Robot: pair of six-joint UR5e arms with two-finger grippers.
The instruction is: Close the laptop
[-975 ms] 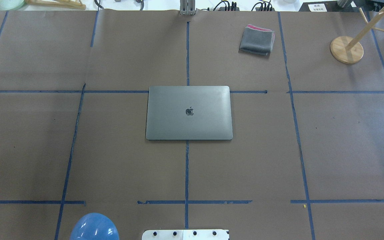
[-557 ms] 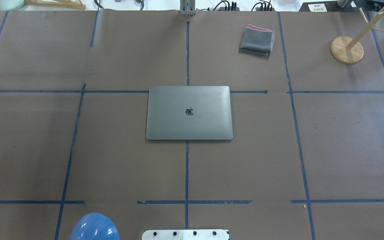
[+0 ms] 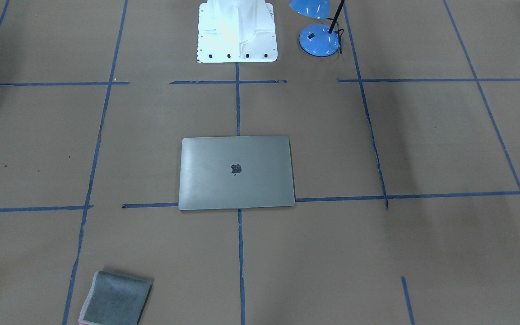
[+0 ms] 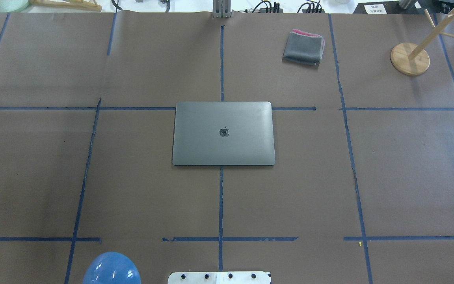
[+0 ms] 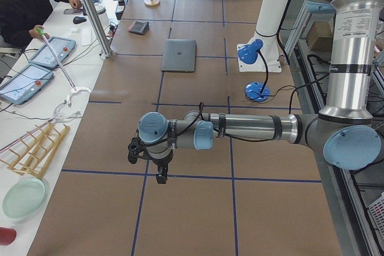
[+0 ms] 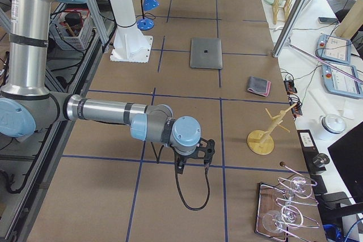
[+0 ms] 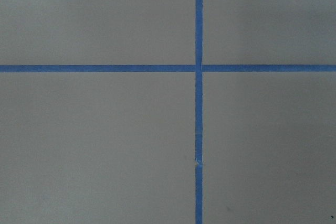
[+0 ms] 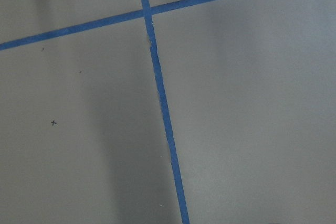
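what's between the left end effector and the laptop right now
Nothing visible. Only bare brown table lies between the left end effector and the laptop, which already lies shut. The blue lamp stands off to one side.

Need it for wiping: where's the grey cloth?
Overhead view: the grey cloth lies on the far side, right of centre, beyond the laptop and left of the wooden stand.

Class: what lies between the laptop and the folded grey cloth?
Nothing: the stretch from laptop to cloth is bare brown paper, seen in the overhead view.
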